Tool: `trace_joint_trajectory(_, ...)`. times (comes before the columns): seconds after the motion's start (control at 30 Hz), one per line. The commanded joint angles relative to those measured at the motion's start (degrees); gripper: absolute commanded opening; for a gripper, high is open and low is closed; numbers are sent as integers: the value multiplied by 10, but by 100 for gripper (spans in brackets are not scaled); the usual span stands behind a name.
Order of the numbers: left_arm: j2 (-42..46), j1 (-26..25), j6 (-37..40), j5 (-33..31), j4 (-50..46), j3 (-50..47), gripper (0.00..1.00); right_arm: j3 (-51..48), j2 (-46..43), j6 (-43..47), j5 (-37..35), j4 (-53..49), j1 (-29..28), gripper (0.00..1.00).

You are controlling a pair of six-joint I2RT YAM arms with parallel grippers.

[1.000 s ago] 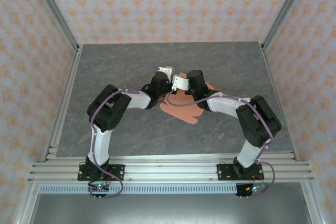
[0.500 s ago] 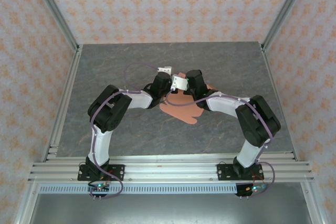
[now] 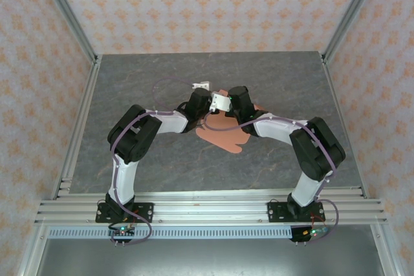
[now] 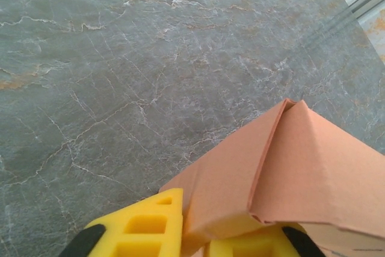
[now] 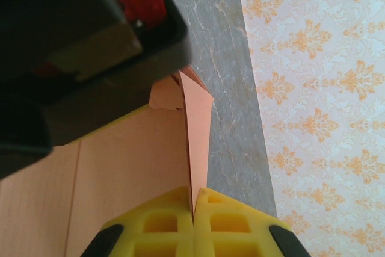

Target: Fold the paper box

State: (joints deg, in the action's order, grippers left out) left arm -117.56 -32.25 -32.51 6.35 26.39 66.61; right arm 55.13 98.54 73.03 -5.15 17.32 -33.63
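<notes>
The paper box is salmon-orange card lying partly flat at the table's middle, with both wrists meeting over its far edge. In the left wrist view a raised, folded wall of the paper box runs down between the yellow fingers, and my left gripper is slightly open around it. In the right wrist view a thin upright flap of the paper box stands edge-on, and my right gripper is shut on its lower end. A flat panel spreads to the left of that flap.
The grey marble tabletop surrounds the card. Patterned walls and aluminium rails enclose the table. The left arm's black body hangs close over the card in the right wrist view.
The left wrist has edged slightly toward the right one. Both grippers stay on the card, and the sheet has not visibly shifted.
</notes>
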Motion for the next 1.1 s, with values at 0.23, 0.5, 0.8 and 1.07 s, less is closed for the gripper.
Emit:
trace_joint_trajectory(0.23, 8, 61, -4, -56, 82, -14, 34, -2, -4, -11, 55, -77, -28, 0)
trace_joint_trajectory(0.5, 11, 75, 63, 28, 101, -11, 42, 11, -8, -12, 63, -100, -18, 0)
trace_joint_trajectory(0.8, 27, 76, 143, 93, 35, -1, 48, 33, -19, -2, 92, -163, 5, 0)
trace_joint_trajectory(1.07, 49, 76, 214, 141, -21, -3, 54, 55, -24, -3, 105, -207, 17, 0)
